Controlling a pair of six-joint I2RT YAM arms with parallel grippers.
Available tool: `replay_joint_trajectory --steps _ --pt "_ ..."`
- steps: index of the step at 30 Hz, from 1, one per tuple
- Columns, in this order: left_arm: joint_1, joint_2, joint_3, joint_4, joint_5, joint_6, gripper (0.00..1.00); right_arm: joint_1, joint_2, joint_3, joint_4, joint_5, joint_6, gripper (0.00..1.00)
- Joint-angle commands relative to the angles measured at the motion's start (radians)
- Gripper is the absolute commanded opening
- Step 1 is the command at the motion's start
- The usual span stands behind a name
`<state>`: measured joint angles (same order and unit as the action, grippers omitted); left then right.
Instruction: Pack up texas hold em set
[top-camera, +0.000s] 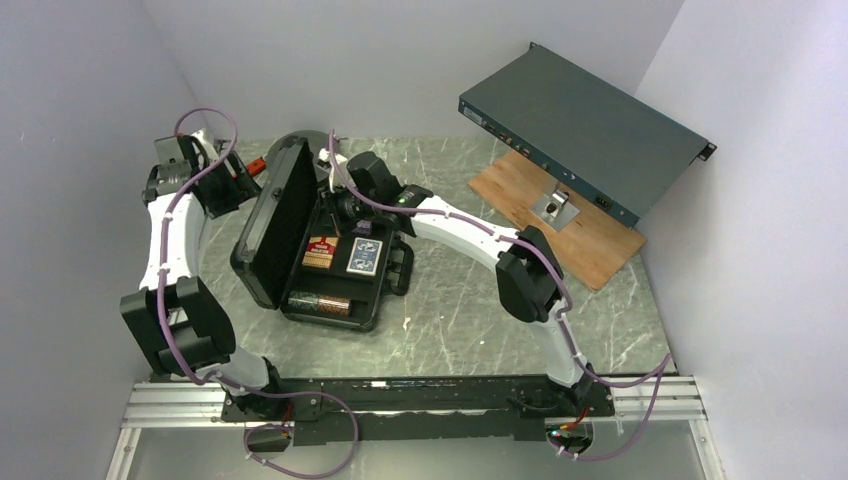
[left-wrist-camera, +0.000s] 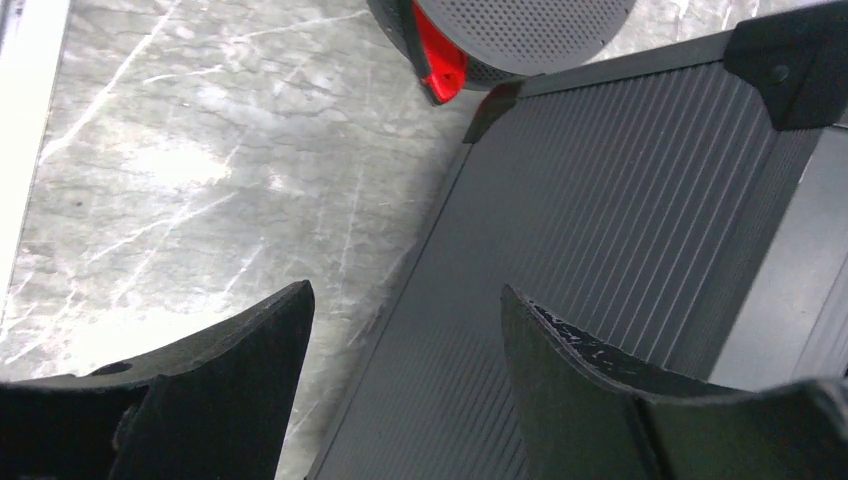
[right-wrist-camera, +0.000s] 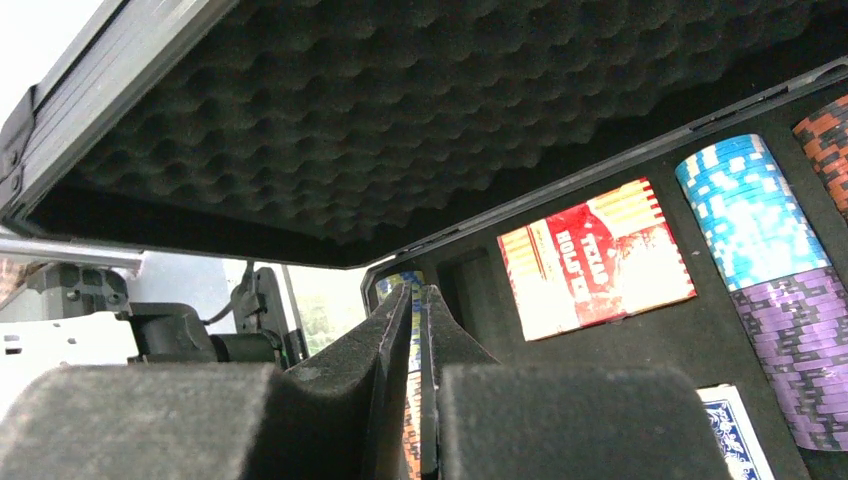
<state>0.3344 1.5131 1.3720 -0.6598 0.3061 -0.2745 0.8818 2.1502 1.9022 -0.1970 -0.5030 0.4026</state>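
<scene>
The black briefcase (top-camera: 262, 232) lies open, its lid standing up on the left. Its tray holds a red card deck (top-camera: 320, 251), a blue card deck (top-camera: 364, 257) and a chip row (top-camera: 320, 303) at the near end. In the right wrist view the foam lid (right-wrist-camera: 400, 120) hangs overhead, above the red deck (right-wrist-camera: 595, 255) and a blue and purple chip row (right-wrist-camera: 765, 270). My right gripper (right-wrist-camera: 415, 292) is shut down to a thin slit well above the tray's far end. Coloured chips show through the slit. My left gripper (left-wrist-camera: 405, 300) is open and empty behind the lid's ribbed outer face (left-wrist-camera: 600, 230).
A black round spool with a red part (left-wrist-camera: 440, 60) sits just behind the case. A large dark-grey metal box (top-camera: 585, 130) rests tilted on a wooden board (top-camera: 570, 215) at the back right. Walls close in on the left, back and right.
</scene>
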Motion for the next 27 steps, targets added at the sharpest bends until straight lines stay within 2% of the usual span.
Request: replay_joint_trajectory --steps 1,10,17,27 --pt "-0.037 -0.046 0.000 -0.002 0.045 0.019 0.74 0.003 0.000 0.066 -0.020 0.030 -0.025 0.10" --pt "-0.097 -0.057 0.016 0.011 0.134 0.053 0.75 0.005 -0.012 0.064 -0.048 0.043 -0.065 0.09" --pt "-0.160 -0.074 0.012 0.020 0.145 0.087 0.76 0.005 -0.016 0.073 -0.068 0.051 -0.085 0.09" --pt "-0.179 -0.090 0.016 0.013 0.133 0.102 0.76 0.005 -0.073 0.000 -0.087 0.100 -0.114 0.09"
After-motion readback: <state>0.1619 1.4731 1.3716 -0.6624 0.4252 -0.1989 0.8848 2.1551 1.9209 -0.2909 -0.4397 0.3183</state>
